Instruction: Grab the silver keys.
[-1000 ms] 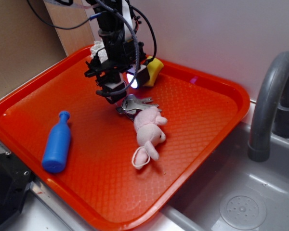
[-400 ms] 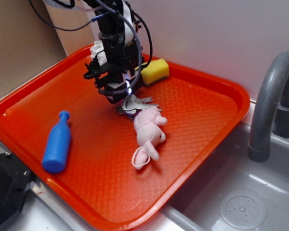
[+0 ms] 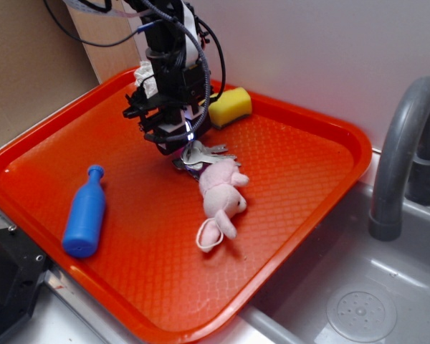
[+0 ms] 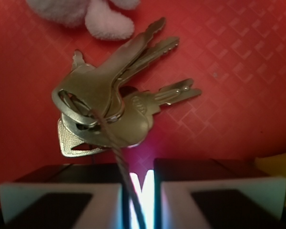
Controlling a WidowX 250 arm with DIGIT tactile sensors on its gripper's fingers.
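The silver keys (image 3: 201,153) lie on the orange tray (image 3: 301,150), next to a pink plush (image 3: 221,193) just in front of them. In the wrist view the keys (image 4: 109,102) fan out on the tray, and their thin wire ring runs back between my fingers. The plush (image 4: 93,16) shows at the top edge. My gripper (image 3: 175,147) stands upright at the keys' left side. Its jaws (image 4: 138,176) are drawn in to a narrow gap around the wire, which touches the left finger (image 4: 62,195).
A blue toy bottle (image 3: 84,213) lies at the tray's front left. A yellow sponge (image 3: 229,106) sits behind the gripper, and its corner shows in the wrist view (image 4: 276,164). A white cloth (image 3: 145,72) is at the tray's back. A grey faucet (image 3: 405,158) and sink (image 3: 358,308) are to the right.
The gripper has turned slightly and its jaws have narrowed around the wire ring. The sponge behind it now shows more fully. The keys and plush have not moved.
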